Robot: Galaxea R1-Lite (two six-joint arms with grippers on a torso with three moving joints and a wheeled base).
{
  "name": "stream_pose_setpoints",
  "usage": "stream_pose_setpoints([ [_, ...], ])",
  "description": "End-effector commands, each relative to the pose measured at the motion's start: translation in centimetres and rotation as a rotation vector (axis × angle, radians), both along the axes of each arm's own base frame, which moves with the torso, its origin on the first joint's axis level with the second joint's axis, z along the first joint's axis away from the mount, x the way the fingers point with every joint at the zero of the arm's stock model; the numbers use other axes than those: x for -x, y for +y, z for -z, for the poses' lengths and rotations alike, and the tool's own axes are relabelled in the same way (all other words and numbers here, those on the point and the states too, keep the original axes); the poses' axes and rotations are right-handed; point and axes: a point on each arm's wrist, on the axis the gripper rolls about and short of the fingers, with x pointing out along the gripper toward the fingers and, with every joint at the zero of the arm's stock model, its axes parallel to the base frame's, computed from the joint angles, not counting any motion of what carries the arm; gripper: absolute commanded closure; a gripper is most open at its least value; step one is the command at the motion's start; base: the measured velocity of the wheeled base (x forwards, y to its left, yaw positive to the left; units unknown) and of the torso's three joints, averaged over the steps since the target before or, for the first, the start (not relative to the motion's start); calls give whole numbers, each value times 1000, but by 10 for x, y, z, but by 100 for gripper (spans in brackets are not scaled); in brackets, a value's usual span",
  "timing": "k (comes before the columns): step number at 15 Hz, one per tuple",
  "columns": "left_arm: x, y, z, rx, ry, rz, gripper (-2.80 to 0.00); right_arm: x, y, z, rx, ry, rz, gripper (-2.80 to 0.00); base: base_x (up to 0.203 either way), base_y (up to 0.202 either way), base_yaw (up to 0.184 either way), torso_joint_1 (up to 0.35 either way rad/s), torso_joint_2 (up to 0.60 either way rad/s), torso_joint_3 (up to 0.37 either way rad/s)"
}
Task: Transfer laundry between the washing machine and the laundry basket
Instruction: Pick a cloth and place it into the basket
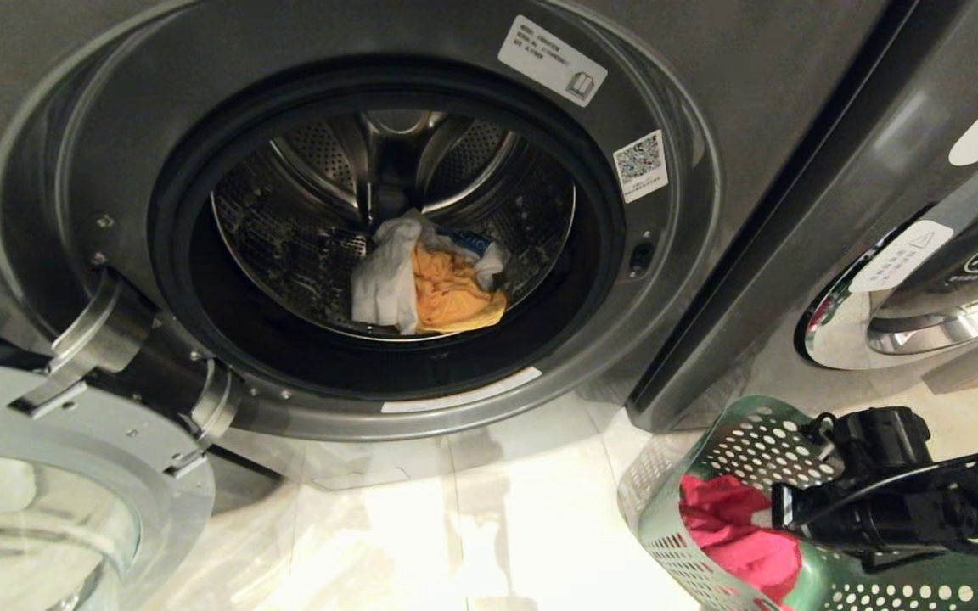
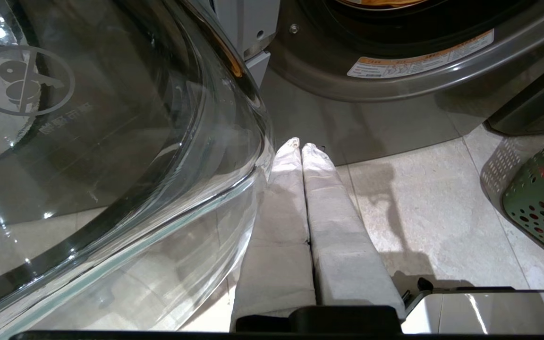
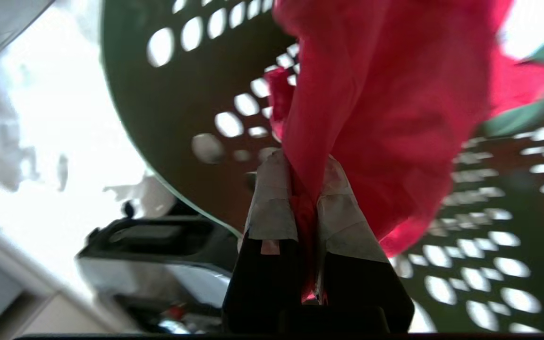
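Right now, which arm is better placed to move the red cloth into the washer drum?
Right: its hand is shut on the red cloth over the green basket. The left hand is shut, empty, beside the glass door.

Red garment [image 1: 739,530], green perforated basket [image 1: 744,441], orange cloth [image 1: 451,293], white cloth [image 1: 383,280].

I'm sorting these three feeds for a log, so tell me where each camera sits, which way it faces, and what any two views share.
Head: on the robot's head, facing down into the washing machine drum; right arm shows over the green basket.
Left wrist: low by the glass door, facing the floor; left gripper shut, empty.
Right wrist: inside the basket; right gripper pinches the red garment.
Shared: all three show the basket.
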Motion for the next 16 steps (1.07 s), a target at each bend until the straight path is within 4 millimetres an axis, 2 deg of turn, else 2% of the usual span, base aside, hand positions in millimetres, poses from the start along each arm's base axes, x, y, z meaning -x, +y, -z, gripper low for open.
stream_pose_setpoints([
  [1, 0, 0, 0, 0, 2, 0, 0, 10, -4, -16, 14, -69, 15, -280, 0, 0, 0, 0, 0, 0],
  [4, 0, 0, 0, 0, 2, 0, 0, 20, -4, -34, 70, -139, 15, -280, 0, 0, 0, 0, 0, 0],
  [9, 0, 0, 0, 0, 2, 0, 0, 54, -3, -70, 192, -147, 19, -280, 0, 0, 0, 0, 0, 0],
  [13, 0, 0, 0, 0, 2, 0, 0, 107, 7, -115, 278, -229, -92, -280, 0, 0, 0, 0, 0, 0],
  [16, 0, 0, 0, 0, 2, 0, 0, 142, 36, -139, 346, -350, -250, -280, 0, 0, 0, 0, 0, 0],
])
